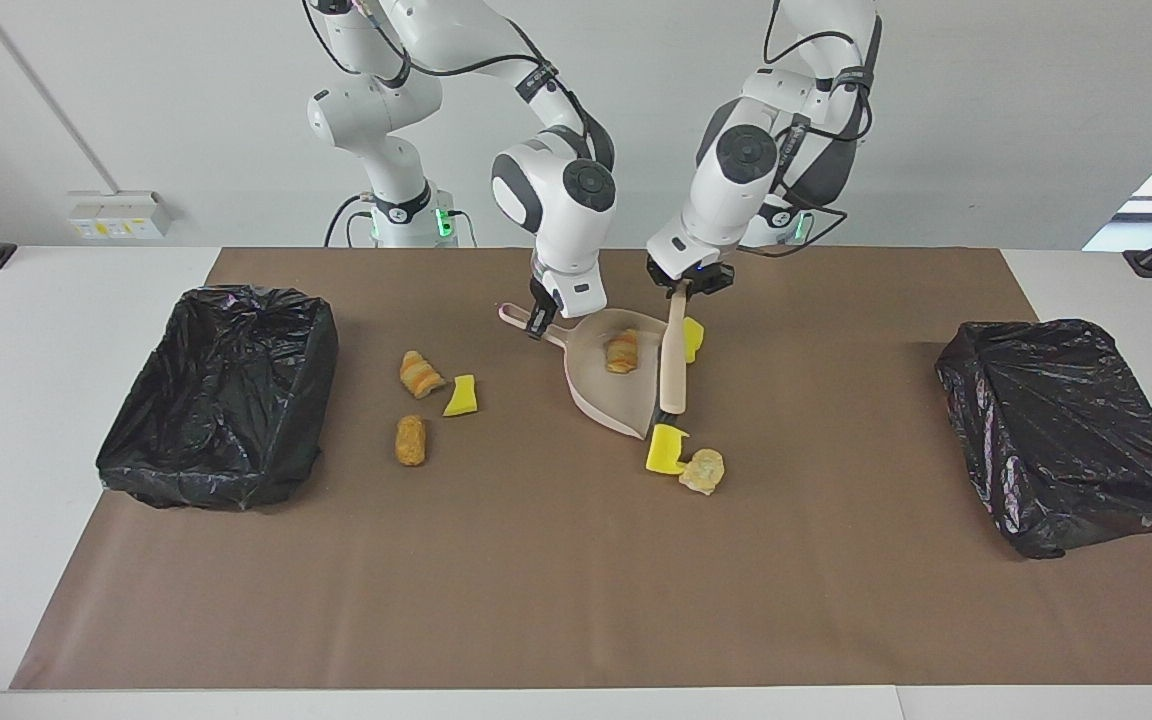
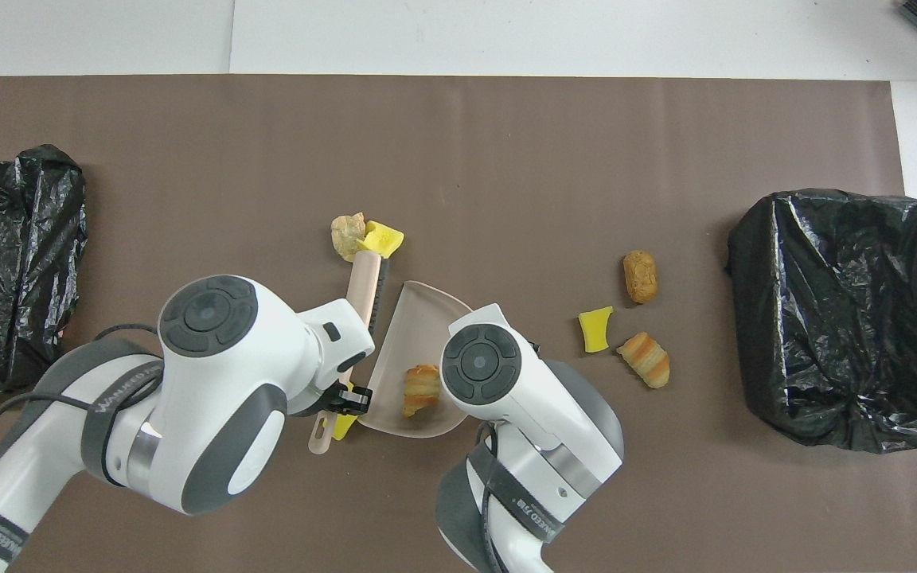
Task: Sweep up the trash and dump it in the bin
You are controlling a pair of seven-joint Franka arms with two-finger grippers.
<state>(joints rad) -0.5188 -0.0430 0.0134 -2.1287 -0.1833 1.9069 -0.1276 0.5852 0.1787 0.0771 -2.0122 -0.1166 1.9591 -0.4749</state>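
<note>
Gripping the brush (image 1: pixel 674 360) by its handle end, the left gripper (image 1: pixel 688 288) is moving well above the brown mat (image 1: pixel 576 580), fingers pinched on the wood, and the brush is lying along the open mouth edge of the dustpan (image 1: pixel 604 385). The right gripper (image 1: pixel 539 322) is clamping the dustpan's handle at the end nearer the robots, holding the pan flat on the mat with its mouth facing the left arm's end of the table.

One golden-brown lump (image 1: pixel 622 351) is sitting inside the pan. A yellow sponge chunk (image 1: pixel 694 338) is peeking out just beside the brush, on the side away from the pan. Off the brush's tip, farther from the robots, another yellow chunk (image 1: pixel 665 449) and a pale bread-like lump (image 1: pixel 703 471) are touching each other, just outside the pan's corner.

Three more scraps are lying toward the right arm's end: a striped lump (image 1: pixel 418 373), a yellow piece (image 1: pixel 461 396) and a brown lump (image 1: pixel 410 440), well apart from the pan.

A black-lined bin (image 1: pixel 221 395) is standing at the right arm's end of the mat, and a second black-lined bin (image 1: pixel 1066 430) at the left arm's end. Bare mat is stretching wide between each bin and the scraps, and across the whole strip farthest from the robots.
</note>
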